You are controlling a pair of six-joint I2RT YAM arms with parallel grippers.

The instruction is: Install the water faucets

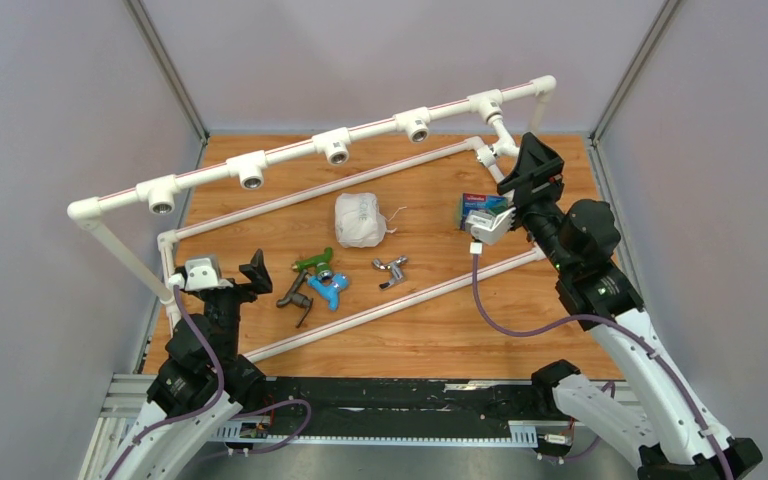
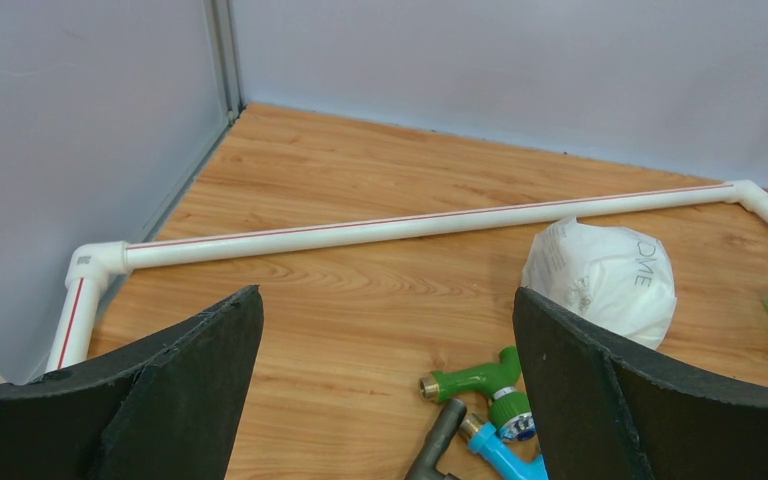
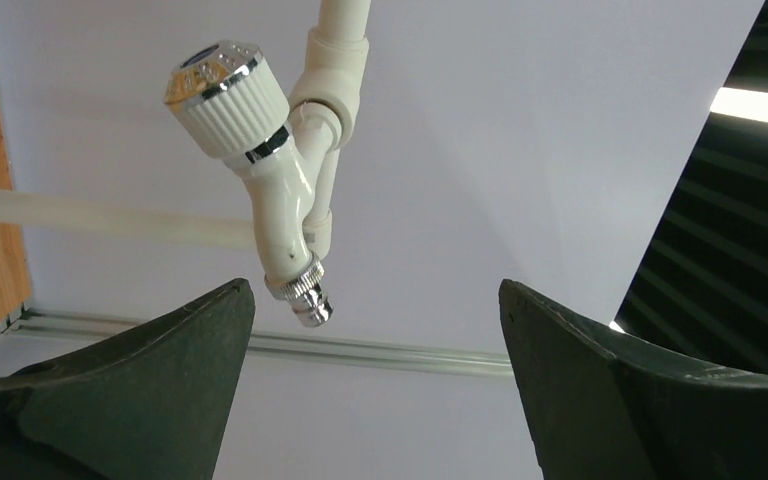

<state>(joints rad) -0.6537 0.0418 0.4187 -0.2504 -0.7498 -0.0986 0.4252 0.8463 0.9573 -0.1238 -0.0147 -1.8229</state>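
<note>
A white faucet point(image 3: 278, 205) with a ribbed knob hangs from a fitting on the white pipe frame point(image 1: 380, 128); in the top view it sits to the right of the open sockets. My right gripper point(image 3: 375, 380) is open and empty just below its chrome spout tip, not touching; it is raised at the frame's right end in the top view point(image 1: 534, 160). The green faucet point(image 1: 313, 262), blue faucet point(image 1: 328, 288), dark grey faucet point(image 1: 295, 297) and chrome faucet point(image 1: 390, 270) lie on the wooden table. My left gripper point(image 1: 240, 283) is open and empty just left of them; the green one point(image 2: 475, 382) shows between its fingers.
A white crumpled bag point(image 1: 360, 220) lies mid-table. A blue and green packet point(image 1: 480, 208) lies under my right wrist. Several open sockets point(image 1: 250, 175) line the raised pipe. The frame's low pipes point(image 1: 400, 300) border the table. Grey walls enclose three sides.
</note>
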